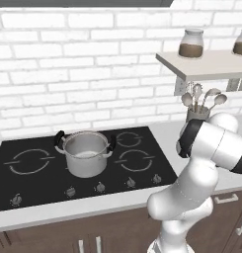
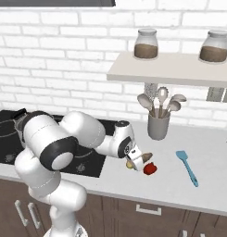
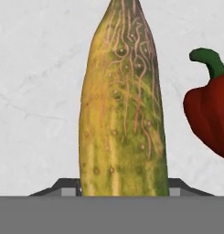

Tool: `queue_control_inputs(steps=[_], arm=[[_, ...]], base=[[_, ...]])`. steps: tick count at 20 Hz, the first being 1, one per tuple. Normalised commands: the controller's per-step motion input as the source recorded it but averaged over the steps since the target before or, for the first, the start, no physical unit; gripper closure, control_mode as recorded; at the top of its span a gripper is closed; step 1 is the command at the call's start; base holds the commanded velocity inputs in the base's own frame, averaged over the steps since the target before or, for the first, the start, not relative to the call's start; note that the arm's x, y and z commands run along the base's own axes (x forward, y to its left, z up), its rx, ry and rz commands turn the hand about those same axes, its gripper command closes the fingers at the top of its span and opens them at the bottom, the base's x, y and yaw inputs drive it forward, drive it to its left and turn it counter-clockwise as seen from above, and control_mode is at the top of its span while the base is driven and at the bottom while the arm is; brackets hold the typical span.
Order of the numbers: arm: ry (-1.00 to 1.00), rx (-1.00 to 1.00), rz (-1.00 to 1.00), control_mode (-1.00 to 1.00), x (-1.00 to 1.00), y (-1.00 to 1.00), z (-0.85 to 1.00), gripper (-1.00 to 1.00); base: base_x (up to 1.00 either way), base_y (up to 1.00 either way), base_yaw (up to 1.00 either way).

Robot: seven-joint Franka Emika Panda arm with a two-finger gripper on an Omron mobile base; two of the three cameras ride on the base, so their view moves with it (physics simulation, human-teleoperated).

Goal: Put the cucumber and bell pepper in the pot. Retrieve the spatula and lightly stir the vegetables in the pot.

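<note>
The yellow-green cucumber [image 3: 123, 114] lies on the pale counter, running up the middle of the hand view. My gripper [image 3: 124, 189] straddles its near end, and the two dark fingertips [image 3: 67, 189] press against its sides. In the right base view the gripper [image 2: 135, 162] is low over the counter right of the cooktop, on the cucumber [image 2: 130, 164]. The red bell pepper [image 3: 209, 114] [image 2: 150, 169] lies just beside it. The light blue spatula [image 2: 187, 167] lies farther right. The steel pot [image 1: 86, 153] stands on the cooktop to the left.
A grey holder with pale beige spoons and ladles [image 2: 159, 126] stands behind the vegetables by the wall. Above it runs a shelf [image 2: 170, 69] with two jars. The black cooktop [image 1: 33, 183] has knobs along its front edge.
</note>
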Motion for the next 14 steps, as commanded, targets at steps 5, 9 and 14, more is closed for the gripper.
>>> queue_control_inputs(steps=[5, 9, 14], arm=[[-0.01, 0.00, 0.13, -1.00, 0.00, 0.46, 0.05, 1.00], [-0.04, 0.00, 0.30, -1.00, 0.00, 0.99, 0.22, 1.00], [-0.02, 0.00, 0.38, -1.00, 0.00, 0.98, 0.39, 1.00]], base=[[0.00, 0.00, 0.00], [0.00, 0.00, 0.00], [0.00, 0.00, 0.00]])
